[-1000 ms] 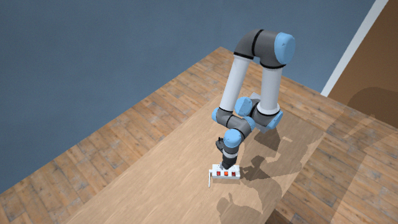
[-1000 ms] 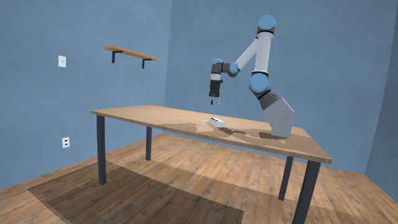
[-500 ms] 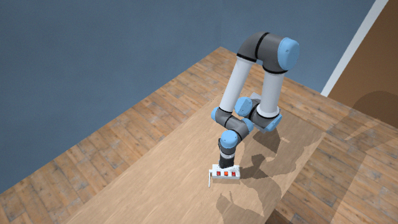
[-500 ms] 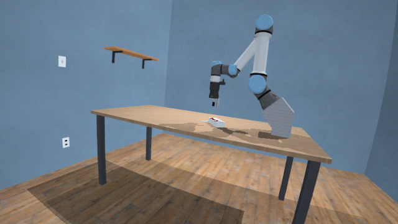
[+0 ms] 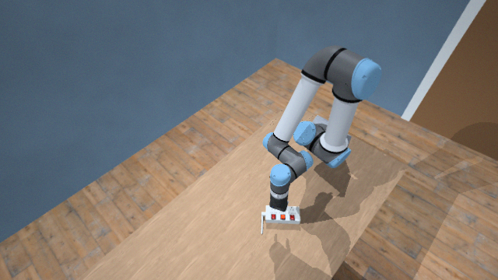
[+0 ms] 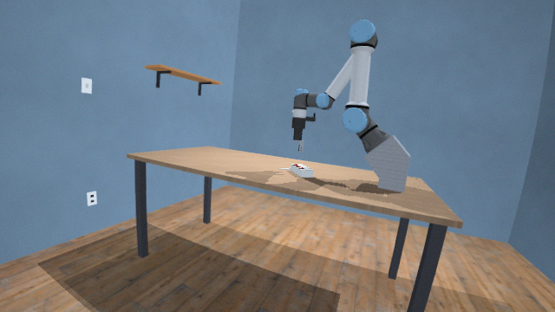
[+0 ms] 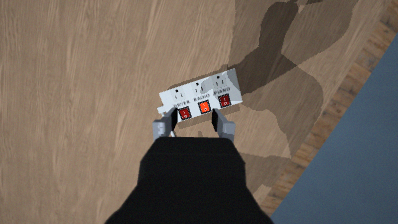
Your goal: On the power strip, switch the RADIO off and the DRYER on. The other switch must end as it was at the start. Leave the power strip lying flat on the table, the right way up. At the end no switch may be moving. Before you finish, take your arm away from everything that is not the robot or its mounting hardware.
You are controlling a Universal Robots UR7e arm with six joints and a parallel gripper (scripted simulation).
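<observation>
A white power strip (image 7: 200, 95) lies flat on the wooden table, face up, with three red rocker switches in a row. The middle switch (image 7: 204, 107), labelled RADIO, glows brighter orange. The left switch (image 7: 184, 113), whose label reads like DRYER, and the right switch (image 7: 225, 100) are darker red. My gripper (image 7: 194, 114) is open and empty, fingers pointing down. It hangs clearly above the strip (image 6: 302, 170), as the exterior view shows (image 6: 300, 147). In the top view the wrist (image 5: 278, 202) covers the strip's far side (image 5: 282, 215).
A short white cable stub (image 5: 262, 225) sticks out at the strip's left end. The robot's grey base (image 6: 388, 162) stands on the table to the right. The table edge (image 7: 325, 125) runs well away from the strip. A wall shelf (image 6: 182, 74) hangs far off.
</observation>
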